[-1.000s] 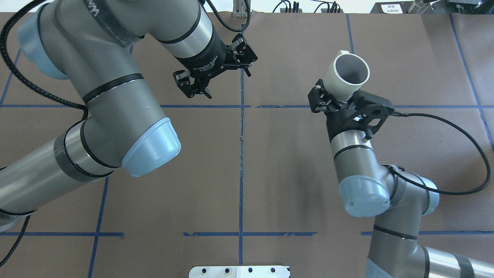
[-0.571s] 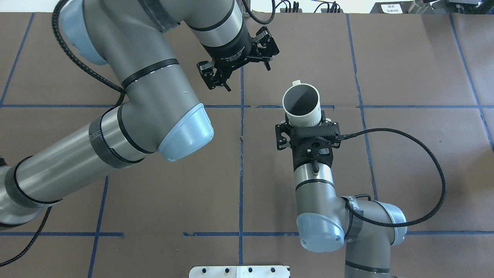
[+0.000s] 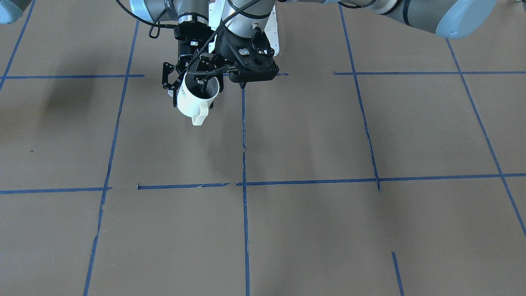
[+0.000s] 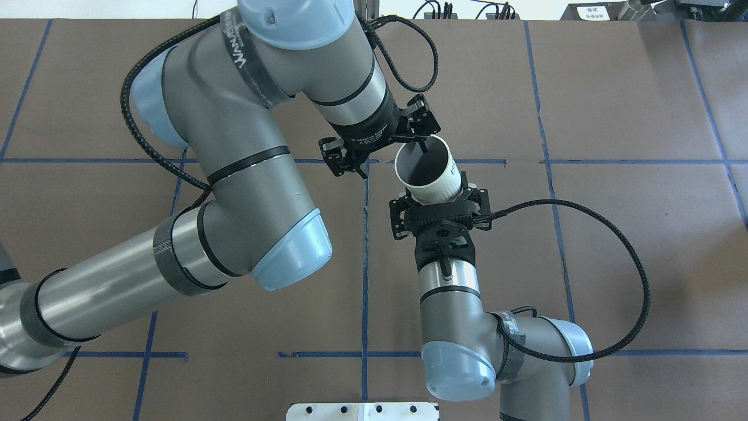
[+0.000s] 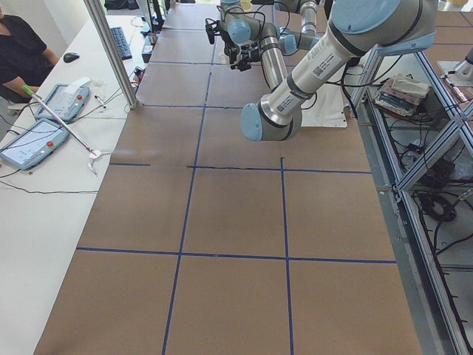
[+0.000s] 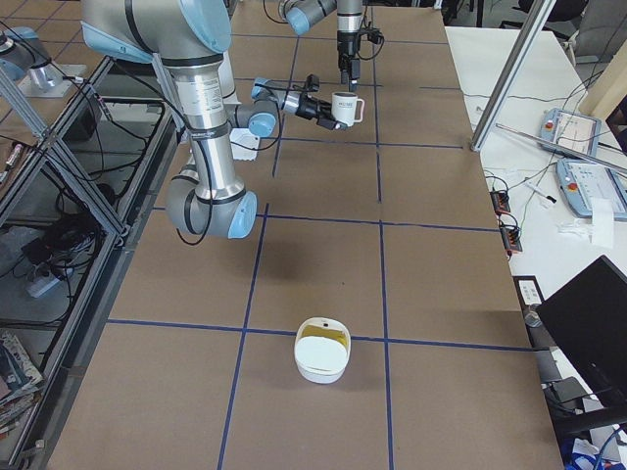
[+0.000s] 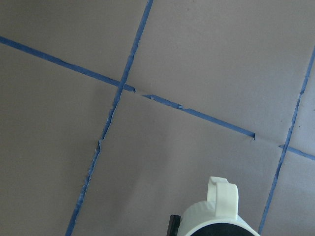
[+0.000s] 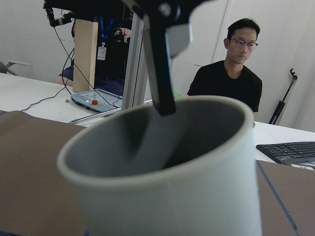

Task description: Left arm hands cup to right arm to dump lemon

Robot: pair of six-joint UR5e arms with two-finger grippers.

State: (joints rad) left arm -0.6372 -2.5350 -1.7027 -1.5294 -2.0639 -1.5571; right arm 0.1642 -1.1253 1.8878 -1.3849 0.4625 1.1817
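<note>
Overhead, left to right: left gripper (image 4: 391,162) leans over the cup, jaws spread wide, gripping nothing; 1 finger (image 8: 160,64) dips inside the mouth and the other hangs outside the wall, so it straddles the rim without pinching. Cup (image 4: 429,172) is mouth-up just beside the centre tape line of the table (image 4: 613,263), and looks held clear of the paper in the right-side view. Right gripper (image 4: 438,202) is clamped on the cup's lower body, 2 fingers on opposite sides; handle (image 3: 198,116) points away from the robot, free of both. Lemon not seen; the cup's floor is in shadow. Handling, as a judgement: looks ceramic, so rigid, fairly weighty for its size, glazed and slick, likely to chip or shatter if dropped; the smooth wall should give pads little bite. Best hold for the left is the wall at the rim, seated deep before the right lets go; keep it level so any loose fruit does not roll out. White bowl (image 6: 321,350) stands well apart.
</note>
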